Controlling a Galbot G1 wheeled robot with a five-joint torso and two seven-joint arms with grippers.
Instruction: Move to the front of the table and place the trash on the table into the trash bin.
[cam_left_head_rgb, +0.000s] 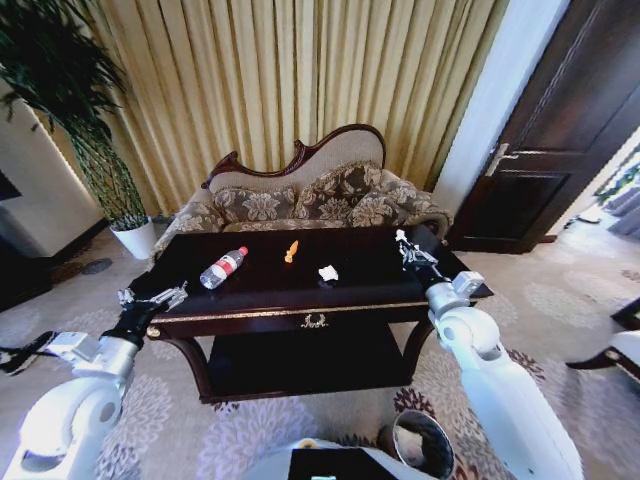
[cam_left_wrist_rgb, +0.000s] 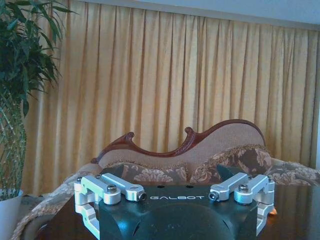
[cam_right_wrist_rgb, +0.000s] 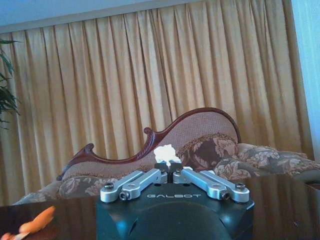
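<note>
The robot stands at the front of the table (cam_left_head_rgb: 250, 300), so the approach is done and the picking-up of trash is in hand. The right gripper (cam_left_head_rgb: 404, 243) hovers over the table's right end. In the right wrist view (cam_right_wrist_rgb: 170, 167) its fingers are drawn together on a small crumpled white scrap (cam_right_wrist_rgb: 167, 153) pinched at their tips. The left gripper (cam_left_head_rgb: 173, 294) waits just off the table's left front corner, its fingers spread wide with nothing between them, as the left wrist view (cam_left_wrist_rgb: 175, 187) shows.

Three pieces lie on the tabletop. The bottle (cam_left_head_rgb: 222, 268) rests on its side on the left half, near the left gripper. The orange piece (cam_left_head_rgb: 291, 251) lies near the table's middle, toward the sofa (cam_left_head_rgb: 310, 195) behind. A second white scrap (cam_left_head_rgb: 328, 272) lies just right of the middle, between the orange piece and the right gripper, apart from both. The orange piece also appears on the tabletop in the right wrist view (cam_right_wrist_rgb: 37, 221).

The trash bin (cam_left_head_rgb: 420, 445) stands on the carpet in front of the table, below its right front leg and close beside the right arm. By judgement, the next move calls for carrying the pinched scrap back off the table's front edge and down over the bin's open rim before releasing. The scrap is light and held only at the fingertips, so it could slip.
</note>
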